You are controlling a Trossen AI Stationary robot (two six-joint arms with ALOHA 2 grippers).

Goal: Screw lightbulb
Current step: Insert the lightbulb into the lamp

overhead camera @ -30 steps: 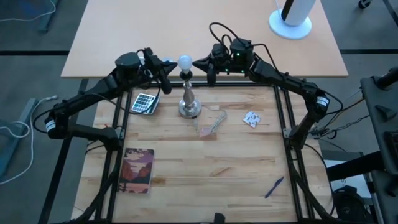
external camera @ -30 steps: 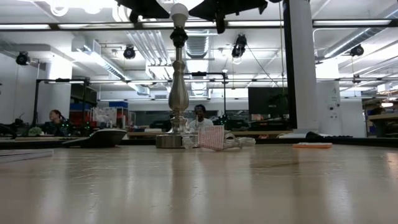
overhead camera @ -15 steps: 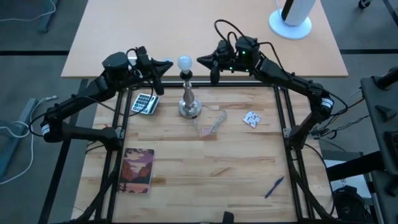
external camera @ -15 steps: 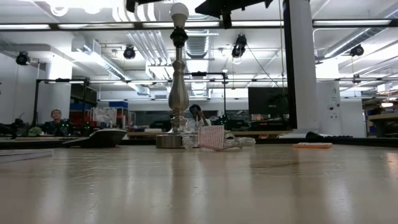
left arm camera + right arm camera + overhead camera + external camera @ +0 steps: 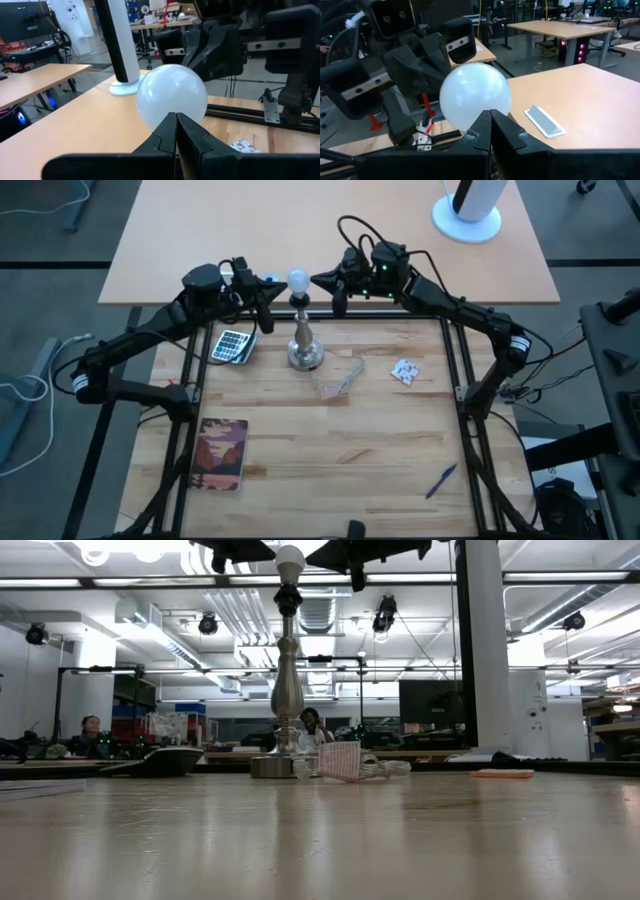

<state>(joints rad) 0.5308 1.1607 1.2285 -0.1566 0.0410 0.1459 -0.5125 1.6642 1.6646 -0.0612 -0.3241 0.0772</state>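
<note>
Lightbulb (image 5: 297, 278) sits on top of the lamp stand (image 5: 304, 340), in its black socket, upright; the stand is on the wood table (image 5: 330, 450) near the far edge.

L gripper (image 5: 276, 282) is just beside the bulb on one side, fingers pressed together, tips aimed at the bulb. Left wrist view: the two dark fingers (image 5: 165, 134) meet in a point right in front of the bulb's (image 5: 172, 97) lower half; can't tell if tips touch the glass. Nothing held.

R gripper (image 5: 316, 279) is just beside the bulb on the opposite side, fingers also together, tips pointing at the bulb. Right wrist view: closed fingers (image 5: 490, 127) converge just under the bulb (image 5: 475, 96), w/ the L gripper's body behind it. Contact not clear either. Nothing held.

So the bulb is between the two closed grippers, both at bulb height, well above the tabletop. Low view: bulb (image 5: 289, 556) at the top of the stand (image 5: 286, 680), dark gripper parts either side at the frame's top.

Relative to L gripper: calculator (image 5: 232, 345) below and near, toward the table's front; book (image 5: 222, 453) well apart, further forward.
Relative to R gripper: small white packet (image 5: 405, 370) forward and outward; clear wrapper (image 5: 343, 378) near the stand's base; blue pen (image 5: 441, 479) well apart at the front.

Low view: two people (image 5: 90, 728) seated in the room behind the table.
</note>
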